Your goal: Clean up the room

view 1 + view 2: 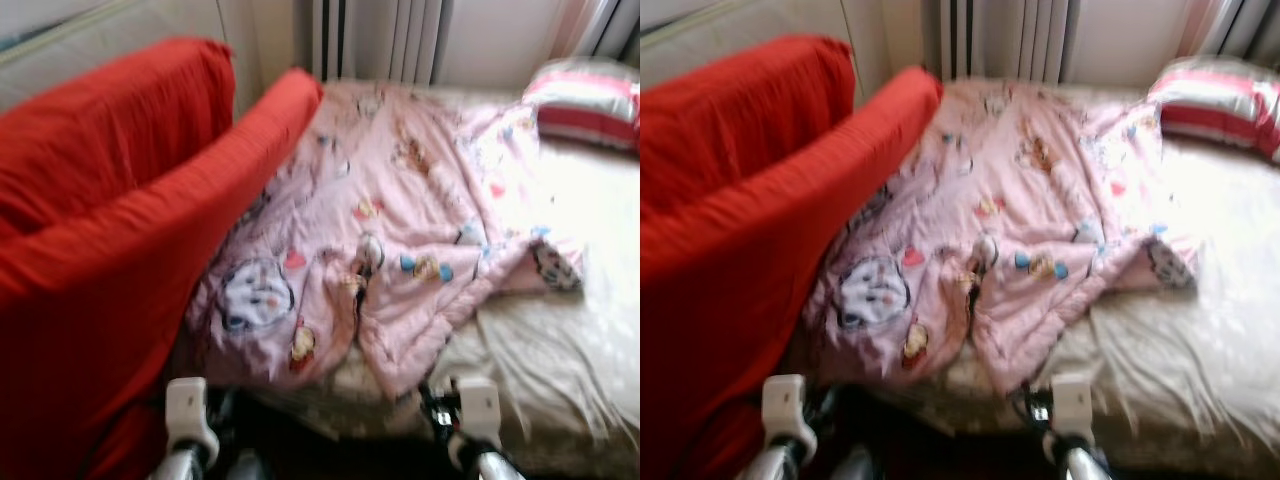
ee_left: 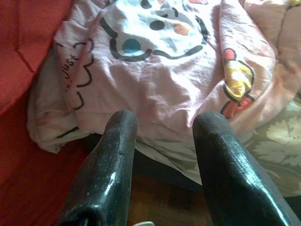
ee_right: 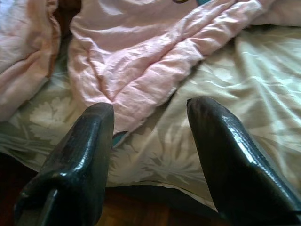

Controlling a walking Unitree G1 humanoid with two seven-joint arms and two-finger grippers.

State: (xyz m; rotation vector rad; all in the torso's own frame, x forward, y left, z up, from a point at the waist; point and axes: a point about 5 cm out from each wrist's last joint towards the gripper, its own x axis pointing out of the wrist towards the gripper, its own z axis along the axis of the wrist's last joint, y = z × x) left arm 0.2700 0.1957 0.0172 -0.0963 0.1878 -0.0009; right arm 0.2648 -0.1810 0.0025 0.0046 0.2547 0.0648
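Note:
A rumpled pink cartoon-print quilt lies bunched across the bed, its near edge folded over and hanging toward me. Beneath it is a beige floral sheet. My left gripper is open just short of the quilt's hanging corner, nothing between its fingers. My right gripper is open too, held just before a pink quilt fold and the sheet. Both wrists show low at the bed's near edge.
A big red covered cushion or sofa part leans along the bed's left side. A pink and white striped pillow rests at the far right. A curtain hangs behind the bed. Dark floor lies below the bed edge.

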